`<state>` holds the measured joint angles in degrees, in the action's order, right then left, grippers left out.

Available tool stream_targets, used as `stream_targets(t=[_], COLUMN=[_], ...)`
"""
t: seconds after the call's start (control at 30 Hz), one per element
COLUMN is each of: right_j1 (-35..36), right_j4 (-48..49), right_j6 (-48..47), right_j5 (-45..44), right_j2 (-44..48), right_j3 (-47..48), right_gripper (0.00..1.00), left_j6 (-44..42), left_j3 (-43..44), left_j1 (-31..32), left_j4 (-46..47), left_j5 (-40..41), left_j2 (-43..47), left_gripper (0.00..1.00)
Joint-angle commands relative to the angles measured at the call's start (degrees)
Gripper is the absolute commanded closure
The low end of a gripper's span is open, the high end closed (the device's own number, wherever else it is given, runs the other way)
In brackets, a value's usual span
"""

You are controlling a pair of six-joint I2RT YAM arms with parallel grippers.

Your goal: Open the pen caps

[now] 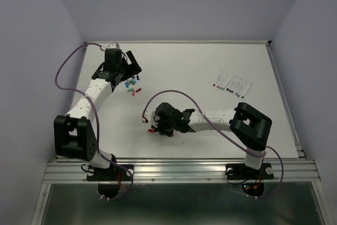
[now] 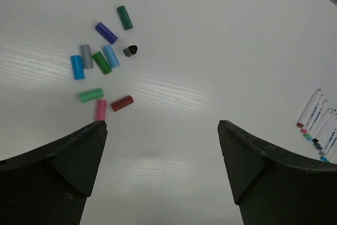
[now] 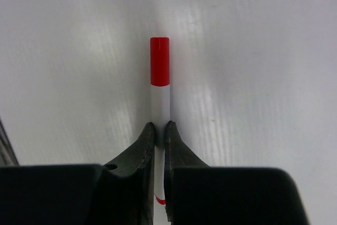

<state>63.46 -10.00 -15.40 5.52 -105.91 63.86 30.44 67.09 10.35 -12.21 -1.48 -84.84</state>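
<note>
Grips pen clamped in right tool, red cap on. Hovers left tool spread apart above loose caps. Probably next: pinch red cap, pull straight off.

The thin white-barrelled marker pen with the red cylindrical plastic cap runs down between the black fingers of my right gripper. They cover part of its barrel, and its rear end I cannot see. In my left wrist view the row of thin white-barrelled pens is cut by the right edge, so I cannot count them. The bottom edge crops both dark fingers of my left gripper. From above, the loose short plastic caps shrink to coloured flecks, too small to count.
</note>
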Motion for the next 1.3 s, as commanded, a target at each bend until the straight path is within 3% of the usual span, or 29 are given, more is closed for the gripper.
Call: stream_targets(t=[0.0, 0.17, 0.33, 0.6, 0.67, 0.83, 1.0, 1.1, 1.13, 1.17, 1.2, 1.27], right_j1=[-7.0, -20.9, -24.7, -25.9, -26.5, -26.5, -26.5, -26.5, -26.5, -26.5, -26.5, -26.5], right_j4=[9.2, 16.2, 19.8, 24.0, 25.1, 25.5, 25.6, 25.7, 25.6, 25.6, 25.6, 25.6], right_j6=[7.9, 21.2, 28.6, 33.5, 34.0, 35.2, 35.5, 35.5, 35.5, 35.4, 35.5, 35.2], right_j5=[-3.7, 8.4, 13.7, 17.4, 17.3, 17.3, 17.7, 18.2, 18.1, 17.9, 17.7, 17.9], right_j2=[5.2, 8.3, 8.4, 4.7, 4.8, 3.5, 2.9, 2.4, 2.3, 2.1, 2.0, 2.0], right_j3=[-0.8, 1.8, 3.4, 7.8, 8.0, 10.1, 11.0, 11.6, 11.7, 11.8, 11.8, 11.7], right_gripper=[0.99, 0.99, 0.99, 0.99, 0.99, 0.99, 0.99, 0.99, 0.99, 0.99, 0.99, 0.99], left_j6=[-0.9, -0.6, 2.8, 5.1, 5.4, 5.7, 5.8, 6.0, 5.9, 5.9, 5.9, 5.6], left_j3=[-1.4, -4.6, -7.9, -6.9, -6.5, -6.1, -5.9, -5.8, -5.8, -5.8, -5.9, -5.9], left_j1=[-0.4, -0.3, 0.4, 4.9, 5.2, 6.3, 6.6, 6.8, 6.8, 6.8, 6.8, 6.8], left_j4=[3.3, 9.8, 19.1, 23.3, 23.6, 24.2, 25.0, 25.7, 25.9, 26.1, 26.5, 26.8], left_j5=[-2.7, -10.9, -21.8, -22.6, -22.7, -23.1, -23.9, -25.0, -25.4, -25.8, -26.1, -26.4], left_j2=[3.4, 4.6, 4.3, 0.8, 0.5, -0.5, -1.0, -1.6, -1.6, -1.6, -1.8, -1.9], left_gripper=[0.01, 0.01, 0.01, 0.05, 0.15, 0.23, 0.45, 0.68, 0.86, 0.95, 1.0, 1.0])
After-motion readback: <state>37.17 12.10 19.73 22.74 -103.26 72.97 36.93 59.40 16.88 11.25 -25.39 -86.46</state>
